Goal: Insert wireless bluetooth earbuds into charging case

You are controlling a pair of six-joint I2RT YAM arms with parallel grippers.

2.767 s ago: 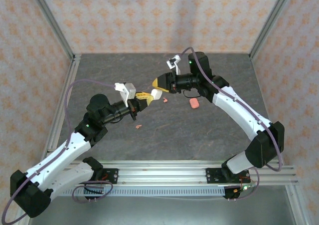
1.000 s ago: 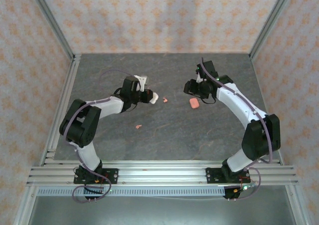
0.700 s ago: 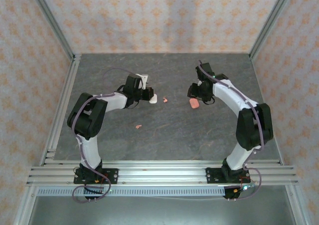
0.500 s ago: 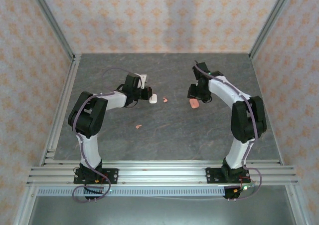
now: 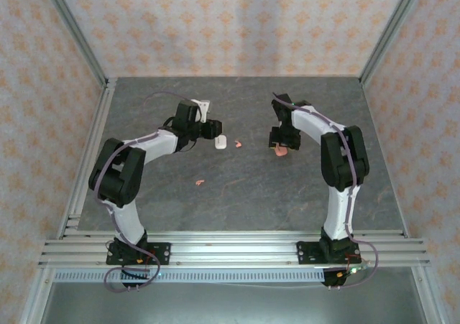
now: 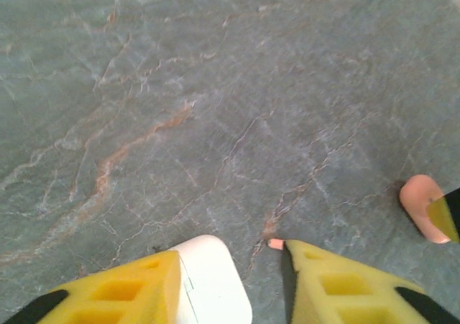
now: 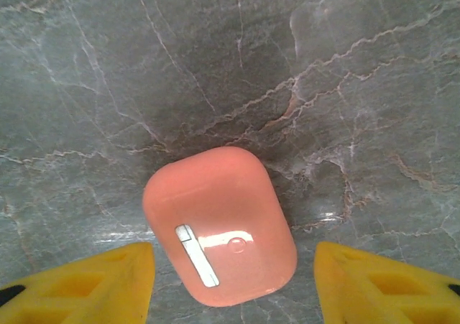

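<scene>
The white charging case [image 5: 221,143] lies shut on the table. In the left wrist view the white case [image 6: 208,281] sits between the yellow fingers [image 6: 115,295] of my open left gripper [image 6: 230,266], against the left one. A coral-pink earbud [image 5: 238,144] lies just right of it, its tip [image 6: 275,244] at my right fingertip. A second coral-pink earbud [image 5: 200,183] lies nearer the arms. My right gripper [image 7: 233,252] hangs open over the shut coral-pink case [image 7: 219,227], fingers apart on either side. The white earbuds are out of view.
The coral case [image 5: 280,150] lies partly under my right gripper [image 5: 282,139]; my left gripper [image 5: 210,130] is just behind the white case. Metal frame posts and patterned walls close in the grey stone table [image 5: 237,195] on three sides.
Earlier both grippers met above the table at the white case. They have since parted; the white case lies on the table and the right gripper has settled over the coral case.
</scene>
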